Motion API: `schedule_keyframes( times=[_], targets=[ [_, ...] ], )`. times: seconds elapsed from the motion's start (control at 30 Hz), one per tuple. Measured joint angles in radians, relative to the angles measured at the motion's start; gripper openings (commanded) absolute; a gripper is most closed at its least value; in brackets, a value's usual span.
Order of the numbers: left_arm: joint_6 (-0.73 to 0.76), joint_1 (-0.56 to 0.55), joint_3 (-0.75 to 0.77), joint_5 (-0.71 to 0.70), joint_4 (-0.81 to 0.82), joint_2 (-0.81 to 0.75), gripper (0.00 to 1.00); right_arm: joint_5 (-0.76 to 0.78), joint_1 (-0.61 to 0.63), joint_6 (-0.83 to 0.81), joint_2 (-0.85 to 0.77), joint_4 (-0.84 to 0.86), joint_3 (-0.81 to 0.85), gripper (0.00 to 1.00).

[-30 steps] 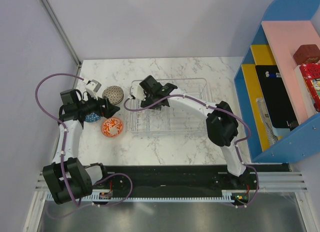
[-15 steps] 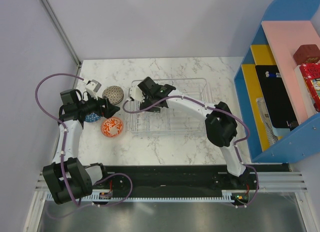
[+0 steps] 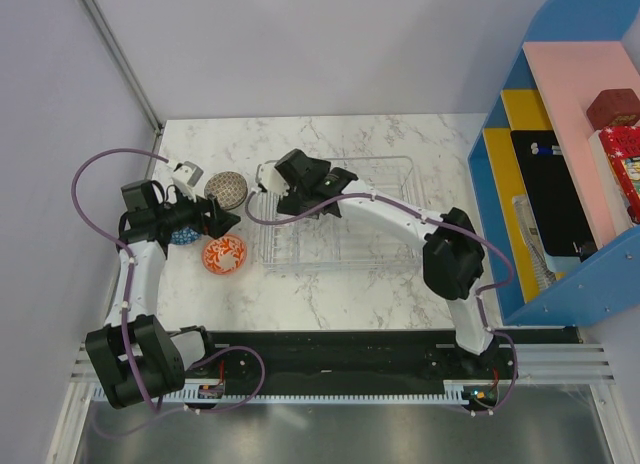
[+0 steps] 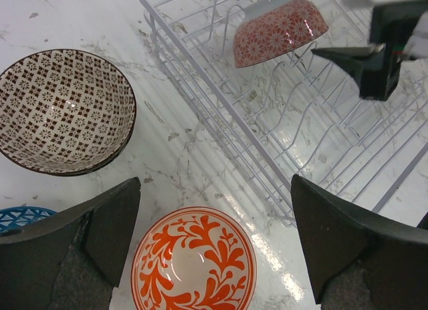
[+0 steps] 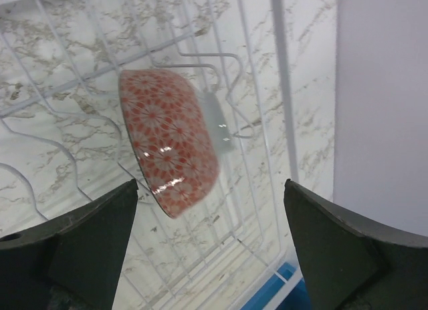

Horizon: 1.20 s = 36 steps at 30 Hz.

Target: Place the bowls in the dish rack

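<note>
Orange bowl (image 4: 194, 262): glazed ceramic, rigid, likely slick, chippable; pinch across rim. Left fingers (image 4: 87, 236), right fingers (image 5: 73, 250) wide apart, empty.

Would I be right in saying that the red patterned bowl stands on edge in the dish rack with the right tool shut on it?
Not quite: the right tool is open and clear of the red patterned bowl, as the right wrist view shows. The bowl does stand on edge in the dish rack.

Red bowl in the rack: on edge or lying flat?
On edge: the bowl leans among the dish rack wires, rim sideways; right claw open, clear of it.
</note>
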Motion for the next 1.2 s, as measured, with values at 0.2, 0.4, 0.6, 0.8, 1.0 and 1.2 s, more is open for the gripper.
schedule_keyframes(
  times=[0.2, 0.4, 0.6, 0.8, 1.0, 1.2],
  targets=[
    [0.007, 0.002, -0.008, 0.000, 0.002, 0.000, 1.00, 0.067, 0.000, 0.031, -0.106, 0.080, -0.040, 0.97],
    [0.036, 0.003, -0.021, -0.030, 0.005, 0.000, 1.00, 0.104, -0.010, 0.061, -0.231, 0.118, -0.108, 0.97],
    [0.131, 0.005, -0.027, -0.122, -0.032, -0.019, 1.00, 0.000, -0.133, 0.114, -0.417, 0.060, -0.205, 0.97],
    [0.267, 0.006, -0.027, -0.163, -0.117, -0.064, 0.97, -0.172, -0.317, 0.151, -0.654, 0.004, -0.361, 0.97],
    [0.408, 0.006, -0.027, -0.164, -0.222, -0.011, 0.95, -0.287, -0.311, 0.166, -0.844, -0.043, -0.558, 0.97],
    [0.504, 0.006, -0.027, -0.161, -0.270, 0.074, 0.95, -0.330, -0.312, 0.190, -0.913, -0.044, -0.637, 0.97]
  ],
)
